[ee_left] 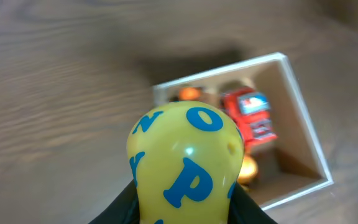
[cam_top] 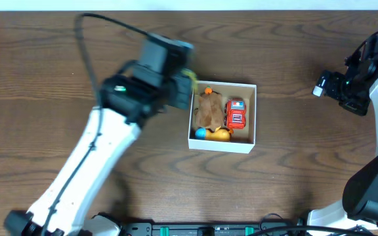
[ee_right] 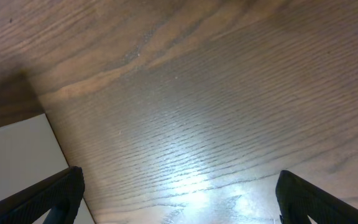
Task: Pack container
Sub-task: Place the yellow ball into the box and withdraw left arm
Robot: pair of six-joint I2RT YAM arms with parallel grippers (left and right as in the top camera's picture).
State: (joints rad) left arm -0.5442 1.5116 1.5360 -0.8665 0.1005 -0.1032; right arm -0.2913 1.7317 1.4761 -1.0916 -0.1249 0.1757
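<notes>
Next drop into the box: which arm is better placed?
Left. The left tool holds a yellow lettered toy right at the edge of the box, which has toys in it. The right tool is open, empty, far off over the table.

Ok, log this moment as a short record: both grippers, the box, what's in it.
left gripper: shut on a yellow toy with blue letters, held by the box's left rim
right gripper: open, holding nothing, over the table far to the right of the box
box: white outside, tan inside, open on top, flat on the table
in the box: red truck, brown toy, small orange ball, blue-and-yellow piece
yellow toy status: not yet in the box
</notes>
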